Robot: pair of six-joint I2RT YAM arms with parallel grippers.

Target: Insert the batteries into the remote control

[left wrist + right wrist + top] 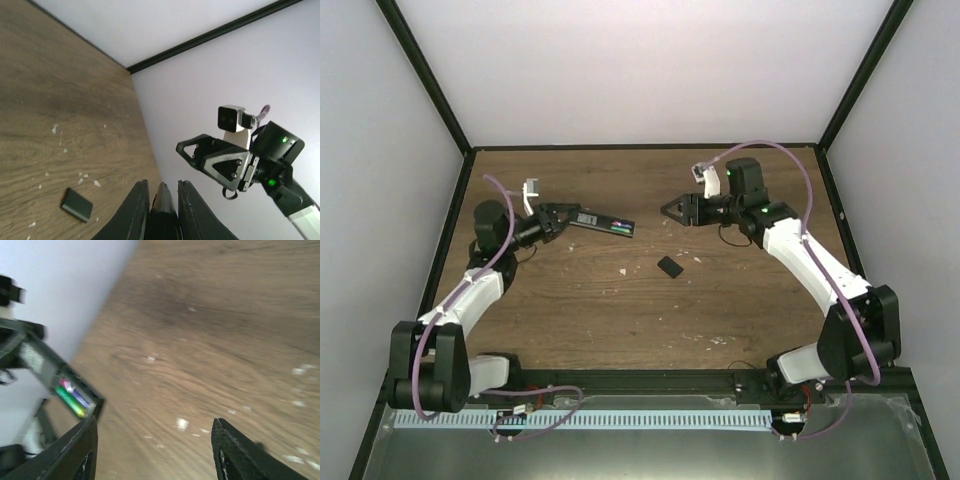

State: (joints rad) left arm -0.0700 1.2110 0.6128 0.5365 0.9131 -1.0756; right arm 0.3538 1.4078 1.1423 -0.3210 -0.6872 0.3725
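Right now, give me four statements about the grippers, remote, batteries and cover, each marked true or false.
1. The left gripper grips the remote control by one end. True.
2. The right gripper is shut on a battery. False: it is open and holds nothing.
3. The green and purple batteries sit side by side in the remote's open compartment. True.
4. The cover is fitted on the remote. False: it lies on the table, apart from the remote.

Small black cover (670, 267) flat on wooden table (600, 320) — pale flecks (624, 270) scattered nearby, white walls (640, 70) around.
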